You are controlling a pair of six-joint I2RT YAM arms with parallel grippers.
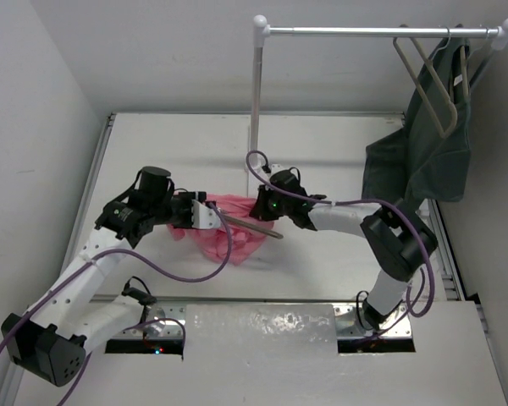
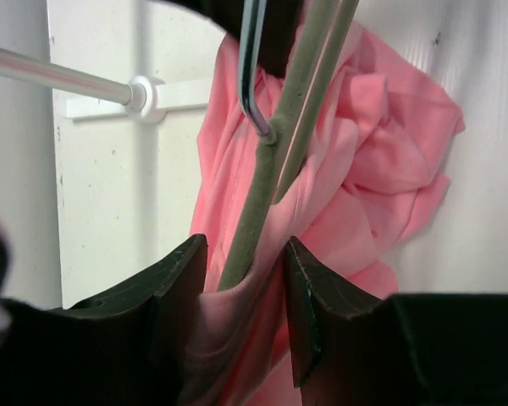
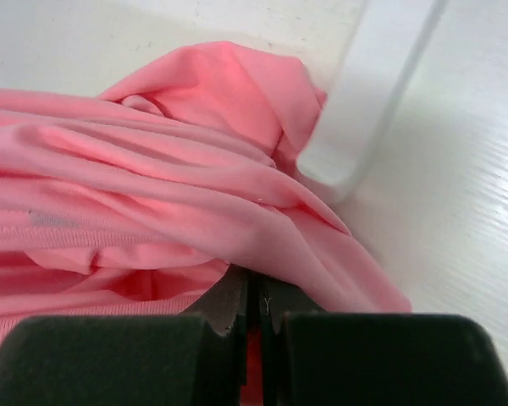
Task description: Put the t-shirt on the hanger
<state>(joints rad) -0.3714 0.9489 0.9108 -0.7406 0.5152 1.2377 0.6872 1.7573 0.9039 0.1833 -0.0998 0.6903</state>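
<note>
Now: getting the hanger into the shirt

Clearly the work is at the middle step, getting the hanger (image 2: 279, 144) inside the t-shirt (image 1: 237, 241), which lies bunched on the table (image 1: 152, 152) between the two arms. The left gripper (image 2: 241, 288) is clenched around one arm of the hanger, with a fold of pink cloth caught between its fingers (image 2: 178, 279) as well. The silver hook (image 2: 252, 68) sits farther along, away from the jaws. The right gripper (image 3: 252, 309) has its jaws pressed fully together on a thin fold of the t-shirt, near the free end of the hanger.

I judge that the next move asks the right arm to draw its fold outward and over that free end while the left one holds the hanger level. The cloth is soft and crumpled, so the real opening may be hard to find, and the pinch may slip.

As for containers — none is in view. Only the rail (image 1: 364, 31) at the back carries something: a dark garment (image 1: 423, 161) hangs from it.
</note>
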